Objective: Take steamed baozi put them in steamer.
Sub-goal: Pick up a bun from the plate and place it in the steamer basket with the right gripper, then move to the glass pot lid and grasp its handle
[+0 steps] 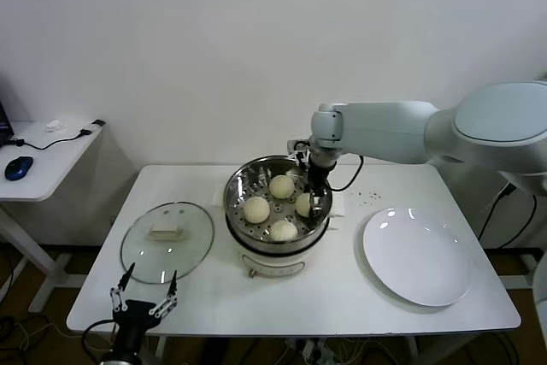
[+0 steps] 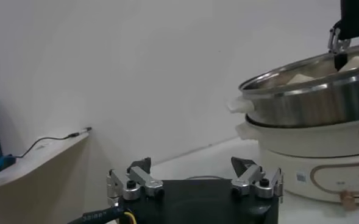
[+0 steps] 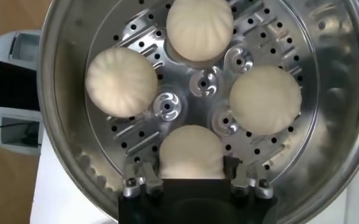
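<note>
Four steamed baozi are seen inside the steamer, which stands near the middle of the white tabletop. The buns are spaced around the perforated floor, apart from one another. The right claw is reached down into the pot on its right side, its fingers set either side of one bun; the fingers are parted and lie just beside the bun's flanks, and whether they touch it cannot be told. The left claw is held low at the tabletop's near left edge, its fingers spread wide and holding nothing. A glass lid lies flat to the steamer's left. A white plate lies to its right, bare. A side desk with a blue mouse is noted at far left.
</note>
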